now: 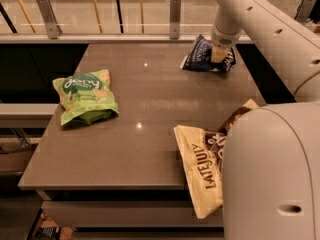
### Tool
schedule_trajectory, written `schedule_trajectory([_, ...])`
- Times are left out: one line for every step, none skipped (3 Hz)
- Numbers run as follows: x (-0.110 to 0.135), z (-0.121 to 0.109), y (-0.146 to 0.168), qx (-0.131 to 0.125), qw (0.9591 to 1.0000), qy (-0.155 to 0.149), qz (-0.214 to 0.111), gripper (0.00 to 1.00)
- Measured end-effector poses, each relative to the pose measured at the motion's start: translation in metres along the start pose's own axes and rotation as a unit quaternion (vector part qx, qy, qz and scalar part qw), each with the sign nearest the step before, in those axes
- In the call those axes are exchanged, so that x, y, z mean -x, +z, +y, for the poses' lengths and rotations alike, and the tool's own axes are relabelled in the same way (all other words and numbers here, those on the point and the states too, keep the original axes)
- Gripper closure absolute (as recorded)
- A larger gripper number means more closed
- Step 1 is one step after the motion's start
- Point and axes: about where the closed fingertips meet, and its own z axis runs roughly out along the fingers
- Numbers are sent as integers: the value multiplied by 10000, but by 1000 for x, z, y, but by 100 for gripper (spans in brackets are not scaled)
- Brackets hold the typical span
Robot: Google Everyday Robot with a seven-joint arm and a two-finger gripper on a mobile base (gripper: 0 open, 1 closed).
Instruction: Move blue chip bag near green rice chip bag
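Item one: the table [150,109], grey-brown with a smooth top, carrying three snack bags. Item two: the blue chip bag [199,58], small and dark navy with white lettering. You will find it at the far right corner of the table, with one corner tilted upward. Item three: the gripper [218,54], at the end of the white arm [260,24] that reaches in from the upper right. It is lowered onto the right part of the blue chip bag and touches it; you cannot tell whether it is open or has closed on the bag. Item four: the green rice chip bag [85,98], light green and puffy, lying flat near the table's left edge, well apart from the blue chip bag across the table. Item five: a large cream-and-brown Late July bag [200,161] at the near right edge, hanging over the front of the table and partly hidden by the robot's white body [272,179]. Item six: a railing [172,14] with metal posts beyond the table's far edge.
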Motion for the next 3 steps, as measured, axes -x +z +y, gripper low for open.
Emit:
schedule_trajectory([1,0,-7,-64,10000,-1,-46,100])
schedule_trajectory([4,3,-29,-156,9998,-90,-14,100])
schedule_trajectory([7,7,-57,-281,9995,-129,34,100])
